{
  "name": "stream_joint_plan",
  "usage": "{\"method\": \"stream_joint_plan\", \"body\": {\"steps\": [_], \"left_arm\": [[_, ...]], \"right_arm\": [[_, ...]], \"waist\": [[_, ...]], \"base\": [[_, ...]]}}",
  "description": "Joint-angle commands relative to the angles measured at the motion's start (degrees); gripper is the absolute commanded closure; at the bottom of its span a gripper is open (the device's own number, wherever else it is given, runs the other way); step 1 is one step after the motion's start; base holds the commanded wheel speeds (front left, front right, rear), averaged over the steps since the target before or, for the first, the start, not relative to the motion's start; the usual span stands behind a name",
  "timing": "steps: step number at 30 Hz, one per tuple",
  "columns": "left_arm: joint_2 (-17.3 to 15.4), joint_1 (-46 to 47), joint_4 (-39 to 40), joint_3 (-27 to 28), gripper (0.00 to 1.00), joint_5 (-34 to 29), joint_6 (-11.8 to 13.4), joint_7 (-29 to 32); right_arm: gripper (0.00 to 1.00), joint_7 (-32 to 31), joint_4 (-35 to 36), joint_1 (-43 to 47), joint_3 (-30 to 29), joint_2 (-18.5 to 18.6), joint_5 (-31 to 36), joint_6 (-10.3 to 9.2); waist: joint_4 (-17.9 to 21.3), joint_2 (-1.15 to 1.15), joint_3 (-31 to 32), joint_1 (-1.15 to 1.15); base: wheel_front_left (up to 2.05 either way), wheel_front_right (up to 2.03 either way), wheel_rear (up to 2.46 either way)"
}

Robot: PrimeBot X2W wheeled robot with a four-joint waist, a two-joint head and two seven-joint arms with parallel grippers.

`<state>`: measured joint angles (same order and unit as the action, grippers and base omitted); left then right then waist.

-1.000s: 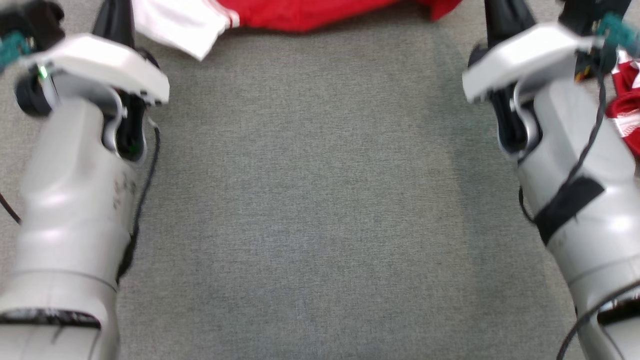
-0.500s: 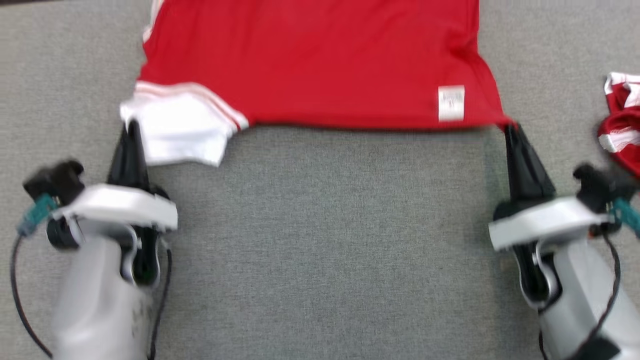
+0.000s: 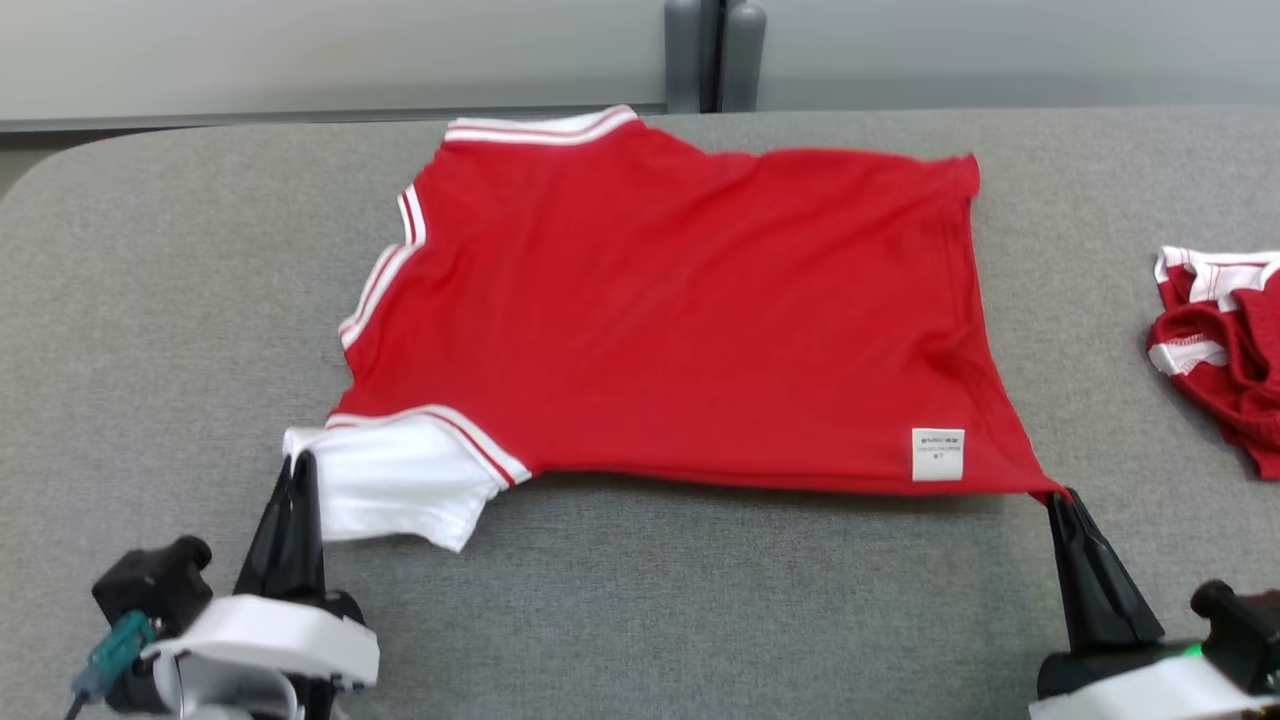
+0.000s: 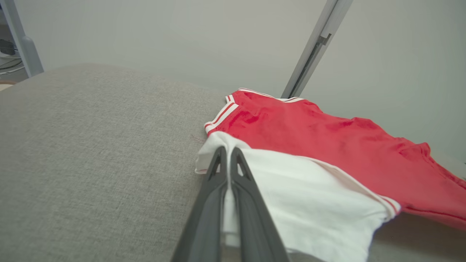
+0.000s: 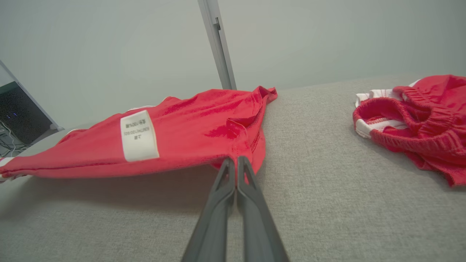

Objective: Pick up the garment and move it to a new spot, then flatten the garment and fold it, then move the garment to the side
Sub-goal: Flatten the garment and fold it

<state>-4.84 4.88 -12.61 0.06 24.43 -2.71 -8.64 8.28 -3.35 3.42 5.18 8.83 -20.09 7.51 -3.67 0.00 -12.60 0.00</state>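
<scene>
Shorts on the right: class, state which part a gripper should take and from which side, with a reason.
Grip the shorts by the ribbed waistband: it stands up as a thick ridge facing the shirt, so it looks easy to pinch. Come from the shirt side, probably.

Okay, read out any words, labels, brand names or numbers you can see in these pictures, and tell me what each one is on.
White label, near the hem corner of the red shirt: a few lines of dark print, too blurred to read in the right wrist view and too small in the head view.
Crumpled red garment at the right: no lettering visible.
Nothing else bears readable text.
</scene>
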Motion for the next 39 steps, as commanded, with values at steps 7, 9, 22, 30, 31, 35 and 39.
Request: {"method": "stream_joint_plan", "body": {"steps": [7, 9, 22, 30, 31, 35, 39], "left_arm": [[0.48, -12.34, 18.61, -1.29, 1.0, -0.44, 6.04, 7.96], [0.45, -13.22, 20.31, -1.42, 1.0, -0.57, 6.49, 8.75], [-0.33, -8.59, 23.22, -1.29, 1.0, 1.41, 8.61, 14.84], [-2.78, 5.11, 11.4, -0.65, 1.0, 5.39, 4.57, 17.13], [-3.25, 6.87, 9.75, -0.59, 1.0, 5.2, 4.12, 16.97], [-4.14, 11.14, 4.1, -1.03, 1.0, 5.74, 2.64, 17.32], [-4.82, 12.32, 2.18, -1.25, 0.0, 4.4, 1.69, 13.67]], "right_arm": [[1.0, -5.94, 9.63, 8.84, -2.25, -1.6, 1.26, -0.03], [1.0, -6.43, 10.27, 9.45, -2.45, -1.75, 1.28, -0.03], [1.0, -9.26, 10.26, 6.77, -3.54, -3.44, 0.74, -0.03], [1.0, -10.16, 5.21, -4.72, -0.99, -1.84, 0.69, -0.03], [1.0, -9.81, 4.15, -6.0, -0.76, -1.75, 0.47, -0.03], [0.89, -7.96, 0.48, -10.35, 0.29, -1.48, -0.02, -0.03], [0.0, -4.96, -1.0, -12.91, 1.07, -1.48, 0.58, -0.03]], "waist": [[-0.67, 0.0, 2.62, 0.0], [-0.65, 0.0, 2.59, 0.0], [2.13, 0.0, -2.09, 0.0], [4.59, 0.0, -9.88, 0.0], [4.71, 0.0, -10.27, 0.0], [5.21, 0.0, -11.43, 0.0], [5.6, 0.0, -11.68, 0.0]], "base": [[0.0, 0.0, 0.0], [0.0, 0.0, 0.0], [0.0, 0.0, 0.0], [0.0, 0.0, 0.0], [0.0, 0.0, 0.0], [0.0, 0.0, 0.0], [0.0, 0.0, 0.0]]}}
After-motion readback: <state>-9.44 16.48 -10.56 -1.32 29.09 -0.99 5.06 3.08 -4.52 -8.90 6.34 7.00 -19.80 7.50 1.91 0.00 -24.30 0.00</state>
